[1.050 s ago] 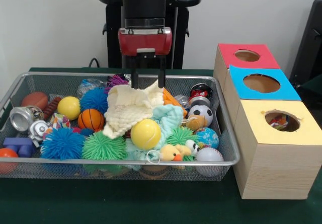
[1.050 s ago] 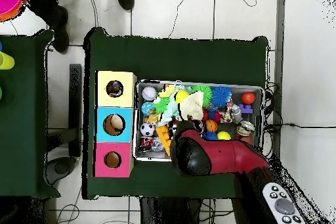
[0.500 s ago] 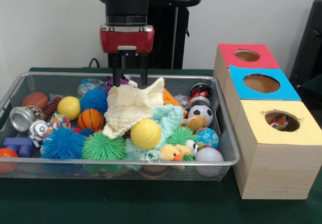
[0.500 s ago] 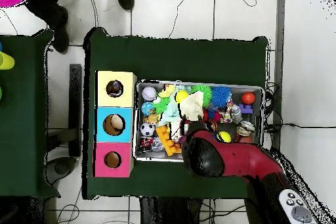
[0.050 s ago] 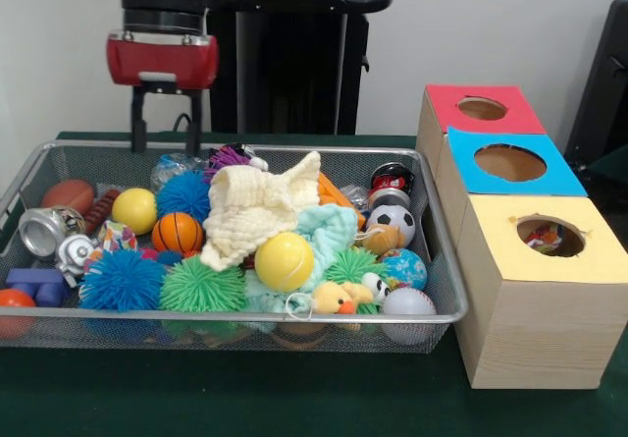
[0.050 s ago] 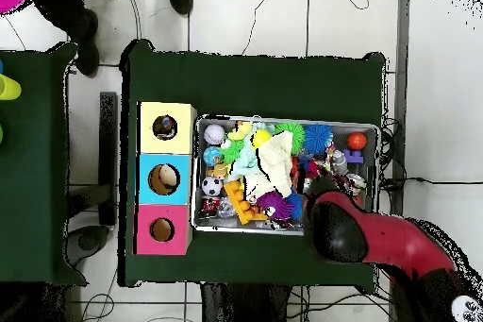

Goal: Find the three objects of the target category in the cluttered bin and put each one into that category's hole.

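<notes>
My gripper (image 5: 167,146) hangs open and empty above the left half of the wire bin (image 5: 245,315). Piled in the bin are a cream cloth (image 5: 257,211), a mint cloth (image 5: 330,229), a yellow ball (image 5: 284,261), a basketball (image 5: 178,232), a soccer ball (image 5: 391,223), a baseball (image 5: 407,303), blue (image 5: 123,280) and green (image 5: 201,286) spiky balls, a purple spiky ball (image 6: 274,203), a duck (image 5: 339,300) and a can (image 5: 43,229). In the overhead view the arm's head (image 6: 336,231) hides the gripper.
Right of the bin stand three wooden boxes with round holes: red (image 5: 481,109), blue (image 5: 510,163) and yellow (image 5: 549,237). The yellow box's hole shows something inside. The overhead view also shows a pale object in the blue box (image 6: 165,178).
In the front view the gripper has moved left from above the cream cloth to above the bin's left half, staying open and empty. The overhead view now shows the purple spiky ball.
</notes>
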